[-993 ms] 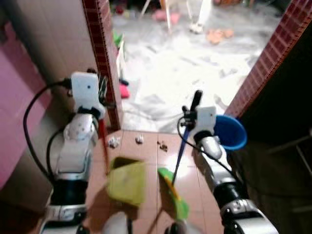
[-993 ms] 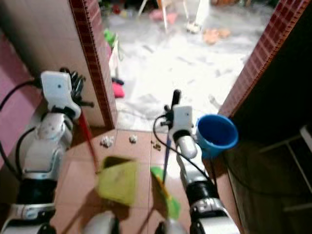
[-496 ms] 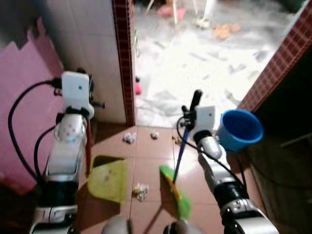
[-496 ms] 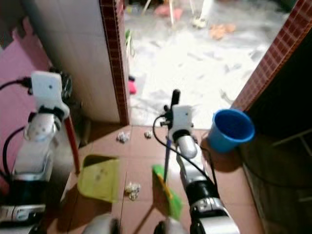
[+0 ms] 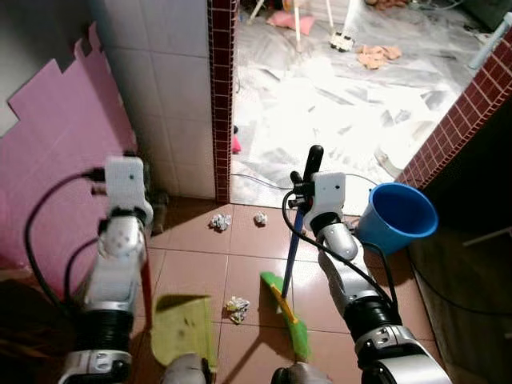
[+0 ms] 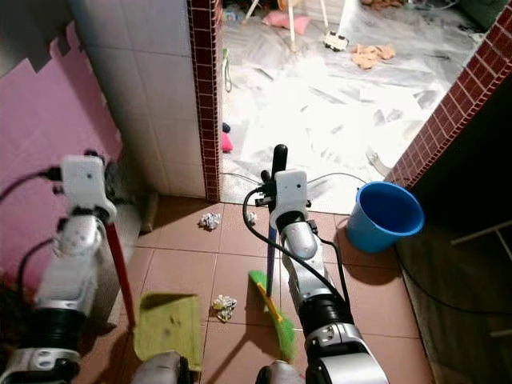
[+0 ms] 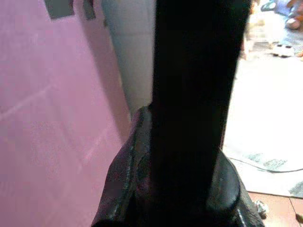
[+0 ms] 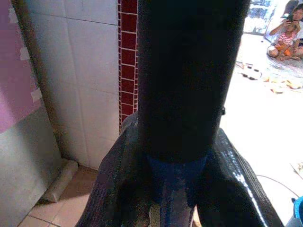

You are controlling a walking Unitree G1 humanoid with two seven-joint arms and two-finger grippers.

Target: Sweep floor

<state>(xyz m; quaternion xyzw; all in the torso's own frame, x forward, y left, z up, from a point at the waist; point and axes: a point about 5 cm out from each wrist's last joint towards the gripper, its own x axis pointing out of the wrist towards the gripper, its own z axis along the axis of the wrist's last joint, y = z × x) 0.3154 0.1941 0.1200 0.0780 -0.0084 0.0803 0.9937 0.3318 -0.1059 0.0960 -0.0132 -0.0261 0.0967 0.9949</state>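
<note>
Doorway scene, head and wrist views. Right gripper (image 6: 277, 180) is clamped around the black top of a blue-handled broom (image 6: 271, 264); the wrist view shows its fingers (image 8: 111, 189) wrapped on either side of the handle. The broom's green head (image 6: 272, 318) rests tilted on the terracotta floor tiles (image 6: 240, 276), just beside a crumpled paper scrap (image 6: 223, 305). Left gripper (image 5: 126, 186) is closed on the black grip of a red-handled dustpan (image 6: 167, 326); its fingers (image 7: 128, 179) surround the grip in the wrist view. The yellow-green pan lies flat on the tiles, to the left of the scrap and near it, with the red handle (image 6: 120, 268) rising up to the left gripper. Two more crumpled paper scraps (image 6: 210, 220) lie farther ahead near the threshold, beside the foot of a red-brick-edged tiled wall (image 6: 204, 96). A blue bucket (image 6: 382, 214) stands on the tiles to the right of the broom, well apart from the scraps. A pink foam panel (image 6: 40, 136) leans against the left wall.
</note>
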